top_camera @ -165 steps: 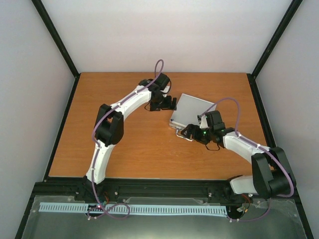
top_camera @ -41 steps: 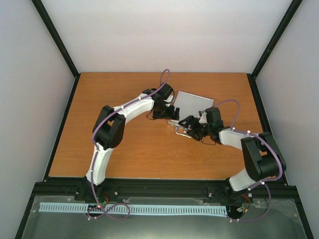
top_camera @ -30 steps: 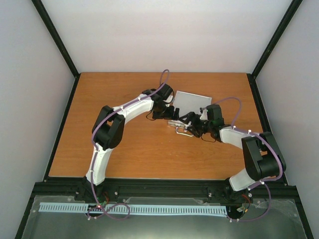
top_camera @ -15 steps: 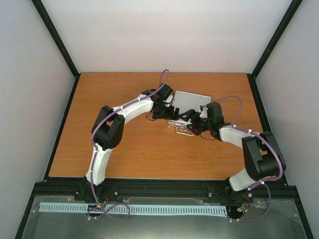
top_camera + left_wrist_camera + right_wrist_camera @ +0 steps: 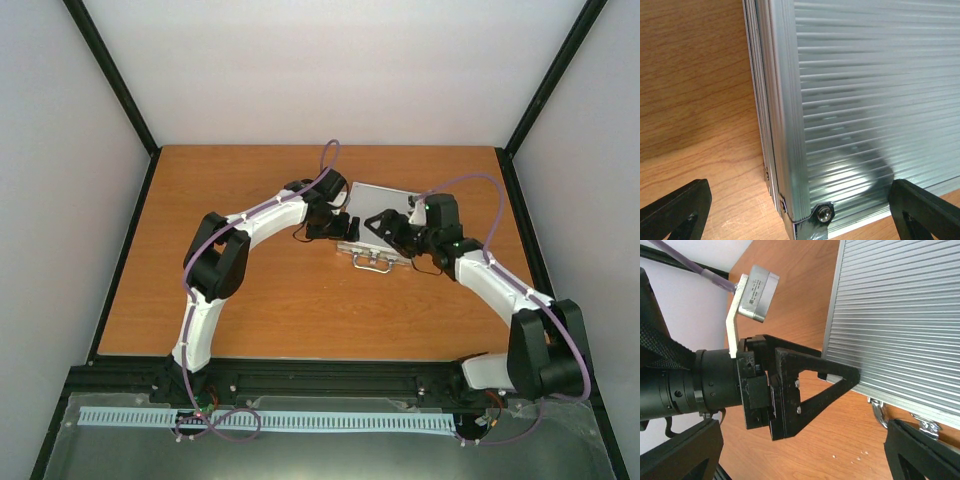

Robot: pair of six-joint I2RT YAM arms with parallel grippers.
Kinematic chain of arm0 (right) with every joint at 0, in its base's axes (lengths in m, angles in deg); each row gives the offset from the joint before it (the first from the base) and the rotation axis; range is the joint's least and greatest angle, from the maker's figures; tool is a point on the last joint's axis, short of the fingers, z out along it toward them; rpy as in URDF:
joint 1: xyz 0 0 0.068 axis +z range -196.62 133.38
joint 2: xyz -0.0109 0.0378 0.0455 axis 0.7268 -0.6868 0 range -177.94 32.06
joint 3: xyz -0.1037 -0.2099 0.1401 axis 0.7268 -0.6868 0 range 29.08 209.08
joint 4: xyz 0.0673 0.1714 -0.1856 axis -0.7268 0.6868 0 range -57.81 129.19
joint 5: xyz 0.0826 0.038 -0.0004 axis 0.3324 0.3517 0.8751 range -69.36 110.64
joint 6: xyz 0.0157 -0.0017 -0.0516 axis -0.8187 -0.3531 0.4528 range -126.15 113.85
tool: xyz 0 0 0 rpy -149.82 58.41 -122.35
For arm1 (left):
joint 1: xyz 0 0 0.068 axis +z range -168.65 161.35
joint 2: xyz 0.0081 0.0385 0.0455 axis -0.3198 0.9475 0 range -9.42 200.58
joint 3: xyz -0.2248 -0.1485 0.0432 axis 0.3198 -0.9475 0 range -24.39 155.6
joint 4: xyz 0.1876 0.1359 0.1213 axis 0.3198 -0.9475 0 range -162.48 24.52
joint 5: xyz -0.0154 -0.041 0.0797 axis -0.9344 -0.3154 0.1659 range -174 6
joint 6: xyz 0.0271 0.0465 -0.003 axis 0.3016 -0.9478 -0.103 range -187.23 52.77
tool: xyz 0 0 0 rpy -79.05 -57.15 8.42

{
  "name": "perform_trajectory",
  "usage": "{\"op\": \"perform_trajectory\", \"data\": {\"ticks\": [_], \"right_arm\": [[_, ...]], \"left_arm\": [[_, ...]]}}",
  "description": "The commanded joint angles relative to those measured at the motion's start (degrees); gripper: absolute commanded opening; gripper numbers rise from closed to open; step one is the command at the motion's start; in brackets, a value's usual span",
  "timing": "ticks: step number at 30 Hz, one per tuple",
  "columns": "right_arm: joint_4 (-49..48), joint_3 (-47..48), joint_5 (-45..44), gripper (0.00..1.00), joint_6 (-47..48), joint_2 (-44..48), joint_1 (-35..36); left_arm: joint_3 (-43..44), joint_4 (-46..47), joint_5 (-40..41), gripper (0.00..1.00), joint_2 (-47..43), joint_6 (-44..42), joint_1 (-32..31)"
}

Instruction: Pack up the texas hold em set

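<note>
- Case (image 5: 388, 200): shut, ribbed silver metal, metal handle (image 5: 372, 262) on its near edge; lies far-centre on the wood-grain table (image 5: 250, 300).
- Left gripper (image 5: 346, 228): fingers spread, straddling the case's near-left corner.
- Right gripper (image 5: 383, 224): spread over the lid, holding nothing.
- Contents hidden.

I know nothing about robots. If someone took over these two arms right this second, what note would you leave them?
Left gripper: open, holding nothing, jaws either side of the left front corner of the ribbed silver metal case.
Right gripper: open, empty, above the case lid near its front edge.
Case: flat on the wooden table, lid shut, metal handle facing the arms. No loose pieces in view.
Done: lid closed.
Left: cannot tell whether the latches are fastened; check them.
</note>
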Motion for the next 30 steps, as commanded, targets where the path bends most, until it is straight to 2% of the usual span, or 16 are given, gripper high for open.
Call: {"op": "perform_trajectory", "data": {"ticks": [1, 3, 5, 6, 7, 12, 25, 30], "right_arm": [[12.13, 1.26, -3.06, 0.84, 8.07, 2.73, 0.29], [15.76, 0.78, -4.98, 0.67, 10.76, 4.01, 1.08], [19.22, 0.30, -7.35, 0.27, 13.57, 4.85, 2.18], [20.41, -0.03, -8.29, 0.11, 14.72, 5.15, 2.76], [21.40, -0.38, -9.52, 0.04, 15.60, 5.30, 3.57], [21.87, -0.95, -16.97, 0.03, 17.12, 4.12, 8.74], [6.88, -4.98, -31.54, 0.03, 9.33, -4.80, 14.30], [2.69, -6.37, -35.27, 0.03, 7.33, -4.15, 16.12]], "left_arm": [[-2.35, -9.37, 3.54, 1.00, 2.14, -2.83, -0.45], [-2.40, -9.36, 3.64, 1.00, 1.73, -2.97, -0.47], [-2.40, -9.47, 3.76, 1.00, 1.44, -3.06, -0.47], [-2.48, -9.59, 3.81, 1.00, 1.35, -3.06, -0.47], [-2.61, -9.47, 3.82, 1.00, 1.23, -3.10, -0.48], [-3.49, -9.32, 3.90, 1.00, 0.81, -3.08, -0.47], [-3.67, -9.98, 4.12, 1.00, 0.81, -2.83, -0.47], [-4.15, -9.91, 4.13, 1.00, 1.08, -2.93, -0.47]]}}
